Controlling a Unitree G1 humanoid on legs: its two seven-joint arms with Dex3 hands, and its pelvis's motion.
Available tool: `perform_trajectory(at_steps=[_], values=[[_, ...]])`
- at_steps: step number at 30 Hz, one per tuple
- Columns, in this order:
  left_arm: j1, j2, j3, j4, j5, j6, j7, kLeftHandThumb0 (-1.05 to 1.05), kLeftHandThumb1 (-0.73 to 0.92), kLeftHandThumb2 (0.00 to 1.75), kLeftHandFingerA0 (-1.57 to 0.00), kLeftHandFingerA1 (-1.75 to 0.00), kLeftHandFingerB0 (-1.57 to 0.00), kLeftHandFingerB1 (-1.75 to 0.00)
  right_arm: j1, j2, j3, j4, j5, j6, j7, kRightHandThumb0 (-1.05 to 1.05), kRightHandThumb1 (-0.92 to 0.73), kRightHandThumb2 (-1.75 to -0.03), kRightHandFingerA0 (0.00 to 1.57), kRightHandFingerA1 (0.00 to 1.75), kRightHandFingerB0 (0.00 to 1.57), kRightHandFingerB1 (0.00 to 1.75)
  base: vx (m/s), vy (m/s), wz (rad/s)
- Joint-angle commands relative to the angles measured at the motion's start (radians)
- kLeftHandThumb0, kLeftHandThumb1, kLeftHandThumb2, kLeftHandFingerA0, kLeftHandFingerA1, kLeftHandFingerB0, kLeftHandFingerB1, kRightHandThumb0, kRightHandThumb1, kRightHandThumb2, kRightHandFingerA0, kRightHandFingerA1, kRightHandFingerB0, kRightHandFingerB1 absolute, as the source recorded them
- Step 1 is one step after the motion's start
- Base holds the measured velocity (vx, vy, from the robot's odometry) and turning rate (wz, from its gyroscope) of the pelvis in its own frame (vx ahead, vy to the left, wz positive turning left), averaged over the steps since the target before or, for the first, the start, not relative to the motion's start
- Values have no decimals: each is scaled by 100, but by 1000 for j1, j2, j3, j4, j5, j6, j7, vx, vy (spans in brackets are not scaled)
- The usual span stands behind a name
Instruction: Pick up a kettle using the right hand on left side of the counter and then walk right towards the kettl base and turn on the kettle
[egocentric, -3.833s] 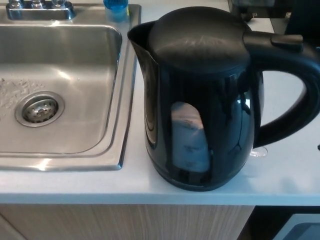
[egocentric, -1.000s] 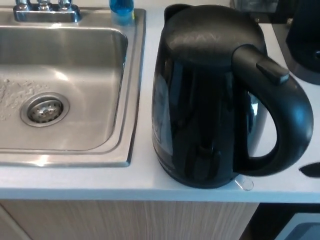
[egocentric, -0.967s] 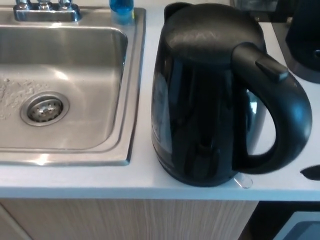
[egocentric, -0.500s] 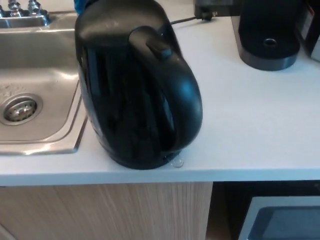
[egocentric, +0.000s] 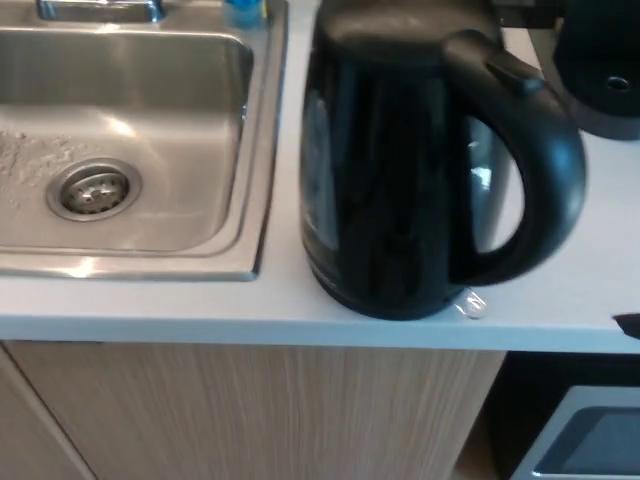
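The black kettle (egocentric: 400, 170) stands upright on the white counter (egocentric: 300, 325), just right of the sink. Its handle (egocentric: 540, 180) points to the front right, with the lid button on top. The black round kettle base (egocentric: 600, 85) sits at the back right, partly cut off by the picture edge. A small black sliver (egocentric: 628, 322) pokes in at the right edge near the counter front, apart from the handle; it may be a tip of my right hand. My left hand does not show.
A steel sink (egocentric: 250, 150) with a drain (egocentric: 93, 190) fills the left. A blue bottle (egocentric: 243, 10) stands behind it. A small clear disc (egocentric: 470, 303) lies by the kettle's foot. A wooden cabinet front (egocentric: 250, 420) is below, with an appliance (egocentric: 590, 440) at lower right.
The camera has swung back left and tilted down. The kettle stands in the same spot on the counter; since the oldest frame its handle has turned from the right towards the front.
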Motion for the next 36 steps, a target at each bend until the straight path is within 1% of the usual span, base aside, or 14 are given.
perform_trajectory(at_steps=[1,5,11,16,17,19,20,21,26,30,31,33,34,36], values=[[3,1,-10,-12,10,-63,15,14,63,92,-92,-84,-89,-80,-16,31,58,5,-53,-63,-36,-22,-60,-57,101,81,46,47,149,36,5],[-8,3,-5,10,3,-61,13,14,62,99,-91,-85,-89,-81,-12,83,187,17,-157,-81,-63,-22,-60,-57,104,83,46,47,29,-40,7],[-1,3,-2,-12,-1,-51,20,12,66,92,-93,-85,-89,-80,-6,124,277,68,-265,-123,-119,-22,-60,-58,103,92,45,48,-1,-82,3],[-15,15,1,10,-1,-51,15,12,69,90,-94,-84,-90,-80,39,162,354,51,-327,-122,-128,-20,-60,-58,101,118,46,48,0,0,0],[-20,18,0,18,-1,-48,15,10,70,87,-94,-82,-89,-79,54,172,378,55,-346,-138,-141,-19,-59,-58,102,132,46,49,0,0,0],[-23,17,0,19,1,-50,18,13,66,90,-94,-83,-91,-80,72,187,411,51,-365,-137,-145,-25,-56,-66,103,137,43,52,0,0,0],[-24,13,-1,18,0,-59,12,14,65,94,-94,-84,-91,-81,92,199,442,53,-390,-139,-153,-16,-59,-61,101,157,42,50,0,0,0],[-28,14,0,25,-1,-60,10,15,64,94,-98,-82,-91,-80,98,204,455,56,-409,-142,-159,-9,-61,-60,100,166,40,49,0,0,0],[-41,25,2,50,-1,-44,17,11,65,90,-97,-79,-91,-77,103,217,491,69,-499,-138,-175,-5,-61,-63,100,169,36,47,0,0,0],[-34,14,3,24,-6,-56,17,10,69,89,-95,-86,-90,-82,84,227,504,95,-582,-117,-175,-6,-60,-60,99,166,29,42,0,0,0],[-34,15,5,27,-8,-59,12,10,69,88,-95,-84,-90,-80,75,227,505,110,-596,-118,-184,-6,-40,-89,120,129,18,52,0,0,0],[-38,17,7,37,-10,-61,6,10,69,88,-95,-84,-90,-80,64,227,507,123,-610,-117,-189,-6,-40,-89,120,129,18,52,0,0,0],[-40,18,10,38,-14,-55,3,10,70,86,-97,-84,-91,-80,57,227,507,131,-617,-115,-191,-7,-60,-60,100,164,27,42,0,0,0],[-43,20,13,42,-15,-50,3,10,71,85,-96,-82,-90,-78,45,225,504,145,-627,-112,-195,-7,-60,-61,99,162,26,42,0,0,0]])
